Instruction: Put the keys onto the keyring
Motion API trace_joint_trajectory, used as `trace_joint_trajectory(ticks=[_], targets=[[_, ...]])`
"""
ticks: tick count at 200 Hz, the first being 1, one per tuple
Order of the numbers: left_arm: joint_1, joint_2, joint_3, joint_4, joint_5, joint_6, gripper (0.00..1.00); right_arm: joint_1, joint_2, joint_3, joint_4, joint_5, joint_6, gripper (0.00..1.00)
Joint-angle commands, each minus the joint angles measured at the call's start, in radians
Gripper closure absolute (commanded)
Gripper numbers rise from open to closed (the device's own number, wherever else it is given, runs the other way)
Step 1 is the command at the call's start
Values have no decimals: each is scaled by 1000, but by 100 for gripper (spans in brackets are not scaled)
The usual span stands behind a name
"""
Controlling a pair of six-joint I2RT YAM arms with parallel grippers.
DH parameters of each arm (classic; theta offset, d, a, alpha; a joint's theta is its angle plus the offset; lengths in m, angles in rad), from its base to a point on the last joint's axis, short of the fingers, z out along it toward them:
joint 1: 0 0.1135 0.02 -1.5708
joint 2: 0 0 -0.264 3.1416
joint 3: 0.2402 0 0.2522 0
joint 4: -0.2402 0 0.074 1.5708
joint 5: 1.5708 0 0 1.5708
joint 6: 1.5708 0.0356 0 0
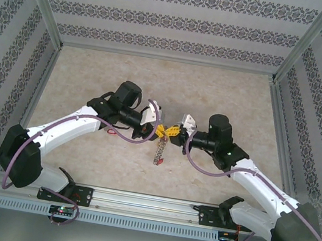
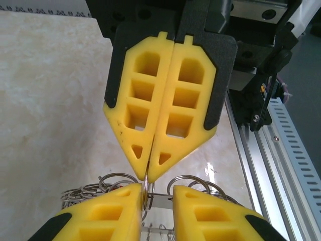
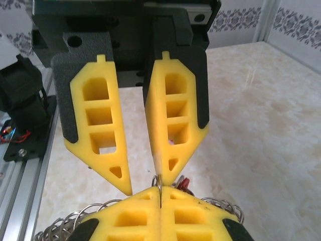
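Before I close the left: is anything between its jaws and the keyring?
Nothing visible. The left gripper stands open right at the keyring. The only thing close is the right gripper, shut on one of the keyring's loops, tip to tip with the left.

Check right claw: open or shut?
Shut: the right claw shows no gap at its tips and pinches a loop of the keyring.

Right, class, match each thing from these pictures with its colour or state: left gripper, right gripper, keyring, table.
Things:
1. left gripper
2. right gripper
3. keyring
4. table

Colour or state:
A. beige, marbled
B. jaws shut
C. jaws apart
D. silver wire loops

Pairs: 1-C, 2-B, 3-D, 4-A
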Motion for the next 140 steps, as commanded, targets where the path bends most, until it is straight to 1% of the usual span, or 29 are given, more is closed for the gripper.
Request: trace_joint_trajectory(ticks=[1, 36, 47, 59, 88, 98, 115, 129, 140], targets=[[3, -18, -21, 41, 50, -29, 77, -17, -46, -7, 177, 31, 84, 100], [13, -26, -38, 79, 16, -66, 77, -18, -81, -33, 237, 73, 108, 100], [21, -26, -38, 89, 28, -84, 77, -18, -91, -45, 276, 106, 132, 100], [23, -24, -38, 108, 40, -101, 77, -15, -102, -65, 349, 168, 173, 100], [22, -22, -36, 169, 77, -151, 77, 5, -102, -139, 588, 322, 280, 100], [22, -24, -40, 204, 83, -182, 77, 9, -94, -152, 638, 329, 299, 100], [23, -26, -48, 286, 87, -254, 77, 22, -83, -157, 644, 310, 293, 100], [24, -29, -59, 349, 61, -308, 77, 29, -75, -160, 646, 287, 288, 100], [25, -33, -64, 370, 40, -320, 76, 31, -72, -160, 644, 268, 284, 100]])
